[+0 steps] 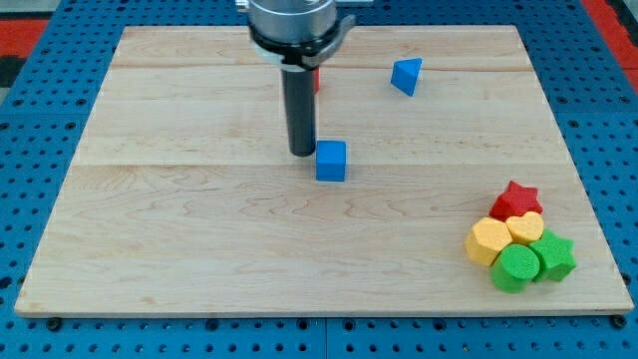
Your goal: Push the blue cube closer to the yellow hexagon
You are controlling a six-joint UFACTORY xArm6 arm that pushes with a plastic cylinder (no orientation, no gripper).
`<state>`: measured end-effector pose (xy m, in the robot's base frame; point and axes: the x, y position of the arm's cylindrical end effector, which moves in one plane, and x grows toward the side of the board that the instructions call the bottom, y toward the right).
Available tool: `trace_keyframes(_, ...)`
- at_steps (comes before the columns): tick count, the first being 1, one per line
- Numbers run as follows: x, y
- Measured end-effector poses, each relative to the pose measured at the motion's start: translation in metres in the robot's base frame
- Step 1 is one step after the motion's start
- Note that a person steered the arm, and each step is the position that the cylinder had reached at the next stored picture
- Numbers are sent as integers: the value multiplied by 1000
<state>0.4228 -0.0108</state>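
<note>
The blue cube (pixel 331 161) sits near the middle of the wooden board (pixel 199 239). My tip (pixel 302 152) stands just to the cube's upper left, nearly touching it. The yellow hexagon (pixel 488 241) lies far toward the view's lower right, at the left of a tight cluster of blocks. The rod rises from the tip to the arm's head at the view's top.
The cluster holds a red star (pixel 518 199), a second yellow block (pixel 526 228), a green cylinder (pixel 516 268) and a green star (pixel 556 256). A blue triangular block (pixel 406 76) lies at the upper right. A red block (pixel 316 78) is mostly hidden behind the rod.
</note>
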Motion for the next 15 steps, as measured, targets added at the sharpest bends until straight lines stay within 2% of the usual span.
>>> trace_keyframes(2, 11, 48)
trace_keyframes(3, 21, 59)
trace_keyframes(5, 27, 44)
trace_keyframes(7, 51, 92)
trace_keyframes(9, 65, 51)
trace_keyframes(10, 76, 49)
trace_keyframes(15, 79, 127)
